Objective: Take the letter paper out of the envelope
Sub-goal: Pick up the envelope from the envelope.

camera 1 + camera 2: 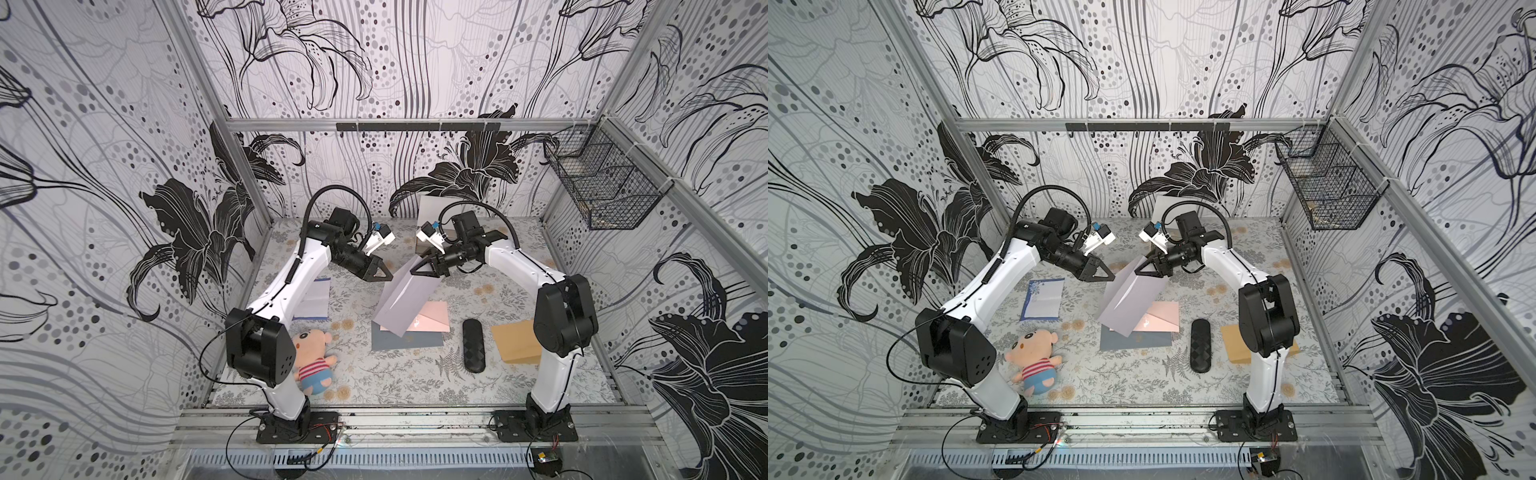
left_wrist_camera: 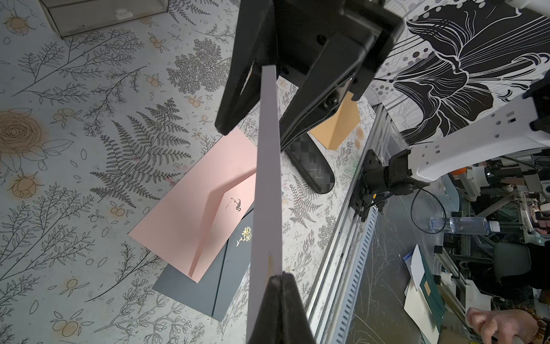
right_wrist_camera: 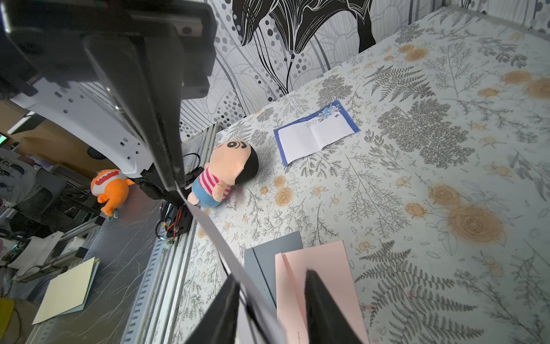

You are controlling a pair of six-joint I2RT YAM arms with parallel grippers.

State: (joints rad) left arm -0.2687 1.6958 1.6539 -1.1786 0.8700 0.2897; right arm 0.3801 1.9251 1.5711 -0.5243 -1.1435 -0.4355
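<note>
Carrying everything is the floral counter. Above its middle the lavender envelope hangs tilted in the air, its lower corner over a pink envelope that overlaps a dark grey envelope. A blue-bordered sheet lies unfolded toward the counter's left edge, well apart. Whether it came from this envelope cannot be told, and no letter paper shows at the lavender envelope's edges. The left end effector is pinched together on an upper corner of the lavender envelope and bears it. The right end effector stands with jaws apart astride the top edge, not clamped. The step in hand looks like the passing of the envelope from the left gripper to the right: the envelope is up and steadied, but the draw is not yet made. Next, the right jaws must close on the envelope itself, then the left jaws let go.
</note>
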